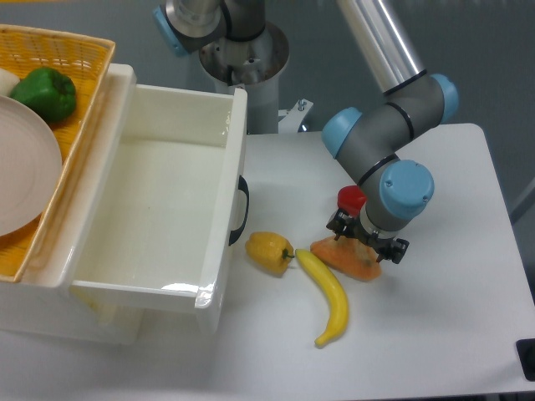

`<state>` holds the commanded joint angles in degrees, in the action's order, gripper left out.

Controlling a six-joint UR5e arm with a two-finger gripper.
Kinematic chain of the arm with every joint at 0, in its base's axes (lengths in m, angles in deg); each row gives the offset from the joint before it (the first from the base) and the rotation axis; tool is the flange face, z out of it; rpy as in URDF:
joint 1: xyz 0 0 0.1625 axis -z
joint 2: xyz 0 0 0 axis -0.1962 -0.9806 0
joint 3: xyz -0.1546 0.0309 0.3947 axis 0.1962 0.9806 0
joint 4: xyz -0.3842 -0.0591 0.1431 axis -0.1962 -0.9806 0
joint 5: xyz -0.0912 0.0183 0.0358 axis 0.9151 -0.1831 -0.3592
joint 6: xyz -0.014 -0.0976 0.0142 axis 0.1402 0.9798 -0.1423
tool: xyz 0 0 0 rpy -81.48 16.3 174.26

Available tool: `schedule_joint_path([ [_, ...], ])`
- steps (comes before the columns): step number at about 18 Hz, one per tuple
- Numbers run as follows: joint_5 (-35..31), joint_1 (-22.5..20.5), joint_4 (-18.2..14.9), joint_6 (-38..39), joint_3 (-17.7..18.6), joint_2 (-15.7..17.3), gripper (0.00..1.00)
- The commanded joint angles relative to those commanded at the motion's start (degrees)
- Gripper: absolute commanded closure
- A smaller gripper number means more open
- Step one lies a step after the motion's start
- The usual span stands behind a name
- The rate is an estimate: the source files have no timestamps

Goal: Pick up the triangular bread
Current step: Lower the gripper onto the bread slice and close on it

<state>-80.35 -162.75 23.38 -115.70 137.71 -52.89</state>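
White tabletop [451, 317] carries the triangular bread [344, 257], the gripper [366, 241] straddling it, jaws spread wide.

The white bin [219, 192] looks like glossy moulded plastic, its rim catching highlights. The basket [79, 63] is woven, matt and ribbed. The banana [328, 294] and yellow bell pepper [267, 251] have a smooth, faintly shiny skin, possibly plastic. The triangular bread [344, 257] appears matt and slightly rough. The arm [386, 154] shows smooth grey metal and satin blue caps. The table [451, 326] is matt white.
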Motion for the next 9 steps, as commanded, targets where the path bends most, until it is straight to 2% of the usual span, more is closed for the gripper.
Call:
schedule_joint_path([
  [9,-0.09,0.09,0.00,0.09,-0.09,-0.70,0.21],
])
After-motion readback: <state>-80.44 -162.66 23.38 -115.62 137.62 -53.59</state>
